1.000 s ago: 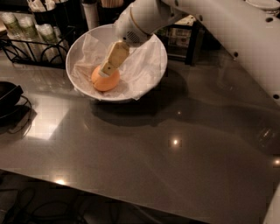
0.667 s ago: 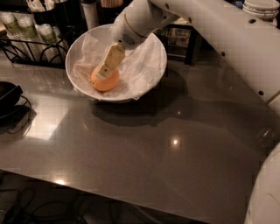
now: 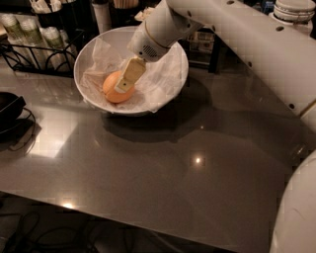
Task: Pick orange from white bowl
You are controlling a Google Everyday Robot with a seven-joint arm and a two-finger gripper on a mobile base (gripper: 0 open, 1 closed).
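The orange (image 3: 111, 89) lies in the left part of the white bowl (image 3: 184, 74), on its crinkled white paper lining. The bowl stands on the grey table (image 3: 163, 178) towards the back. My gripper (image 3: 125, 84) reaches down into the bowl from the upper right, and its beige tip is still coming down at the top right side of the orange. The far side of the gripper is hidden behind its own near side. My white arm (image 3: 237, 34) crosses the upper right of the view.
A small black dish (image 3: 7, 106) sits at the table's left edge. A black wire rack with bottles (image 3: 34, 42) stands behind the bowl on the left. Cups and containers (image 3: 103, 15) line the back edge.
The gripper has moved down towards the orange in the bowl. The arm's upper links have shifted a little across the view. The orange and bowl have not moved.
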